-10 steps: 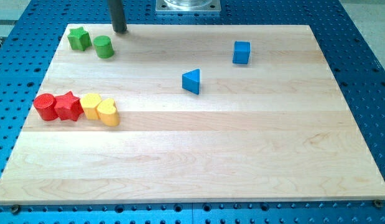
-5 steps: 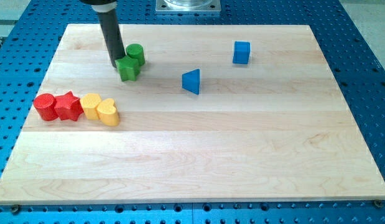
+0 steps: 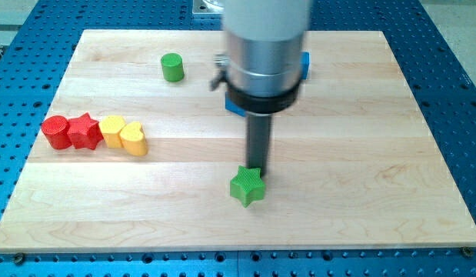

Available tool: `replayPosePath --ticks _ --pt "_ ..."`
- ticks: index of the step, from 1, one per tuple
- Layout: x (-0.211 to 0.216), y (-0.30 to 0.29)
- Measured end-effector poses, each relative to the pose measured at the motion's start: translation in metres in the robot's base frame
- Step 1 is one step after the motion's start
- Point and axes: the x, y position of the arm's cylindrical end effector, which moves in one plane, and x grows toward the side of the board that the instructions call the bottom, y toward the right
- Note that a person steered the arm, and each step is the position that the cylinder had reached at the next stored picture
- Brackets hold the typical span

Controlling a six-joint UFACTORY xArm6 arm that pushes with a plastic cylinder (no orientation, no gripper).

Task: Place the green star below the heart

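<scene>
1. You're seeing my tip (image 3: 257, 168) just behind the green star (image 3: 247, 187), holding nothing, just a bare rod.
2. The star is lying low in the view's middle, with the yellow heart (image 3: 134, 138) well off toward the view's left.
3. It's sitting flat, chunky and bright green.

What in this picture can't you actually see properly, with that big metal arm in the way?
- Blue triangle, camera view: mostly hidden behind the arm; only a sliver shows.
- Blue cube, camera view: only its right edge peeks out from behind the arm.
- My tip, camera view: its very end seems to meet the green star; actual contact cannot be confirmed.
</scene>
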Motion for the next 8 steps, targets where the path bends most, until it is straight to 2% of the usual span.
replayPosePath --ticks 1,2,3,4,5,6,8 --pt "0.04 0.041" --pt "0.049 -0.013" --pt "0.04 -0.081" --pt "0.045 -0.092" --pt "0.034 -0.069" --pt "0.009 -0.096" --pt "0.014 -0.166"
